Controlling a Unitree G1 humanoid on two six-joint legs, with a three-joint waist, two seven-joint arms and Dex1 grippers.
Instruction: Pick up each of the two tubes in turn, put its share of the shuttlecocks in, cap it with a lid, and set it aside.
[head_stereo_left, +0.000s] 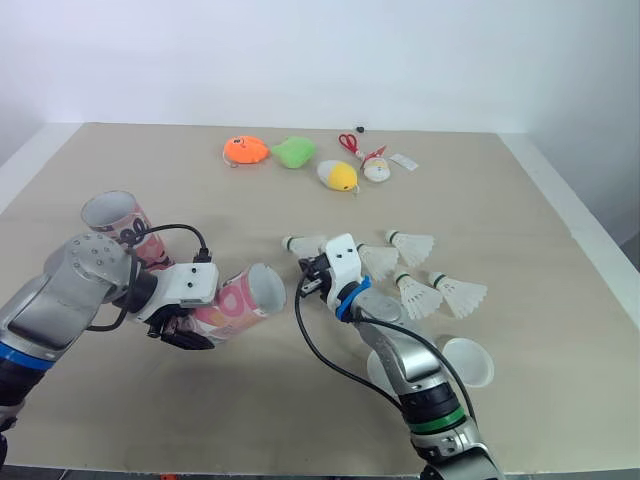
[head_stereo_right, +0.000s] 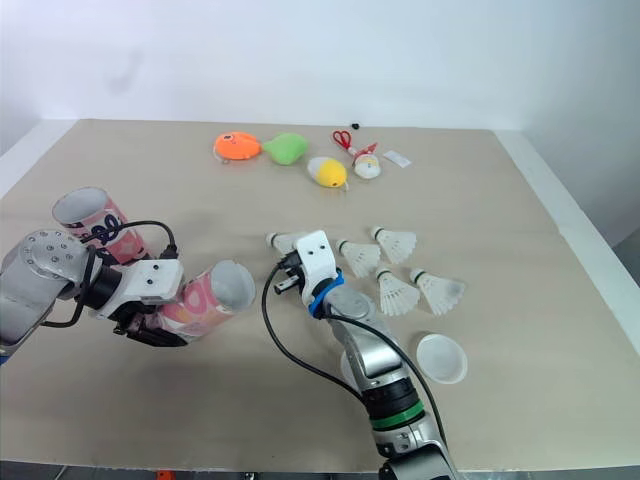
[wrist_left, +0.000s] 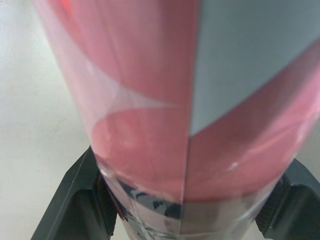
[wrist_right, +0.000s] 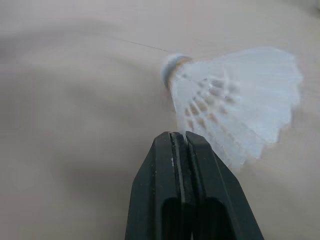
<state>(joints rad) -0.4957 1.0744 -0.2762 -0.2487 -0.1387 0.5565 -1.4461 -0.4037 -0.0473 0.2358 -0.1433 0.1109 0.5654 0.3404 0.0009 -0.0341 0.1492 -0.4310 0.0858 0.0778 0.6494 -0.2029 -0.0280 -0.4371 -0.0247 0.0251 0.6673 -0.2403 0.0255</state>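
Note:
My left gripper (head_stereo_left: 192, 322) is shut on a pink tube (head_stereo_left: 243, 301), held tilted low over the table with its open mouth facing right. In the left wrist view the tube (wrist_left: 190, 125) sits between both black fingers (wrist_left: 75, 200). A second pink tube (head_stereo_left: 116, 217) stands upright at the far left. My right gripper (wrist_right: 178, 136) is shut with nothing between its fingers, its tips right at the skirt of a white shuttlecock (wrist_right: 235, 100) lying on the table (head_stereo_left: 300, 243). Several more shuttlecocks (head_stereo_left: 412, 246) lie to the right. A white lid (head_stereo_left: 466, 362) lies near my right forearm.
At the back of the table (head_stereo_left: 130, 420) lie an orange plush toy (head_stereo_left: 245, 150), a green one (head_stereo_left: 294, 151), a yellow one (head_stereo_left: 338, 176), red scissors (head_stereo_left: 349, 142), a small figure (head_stereo_left: 376, 168) and a white tag (head_stereo_left: 404, 160).

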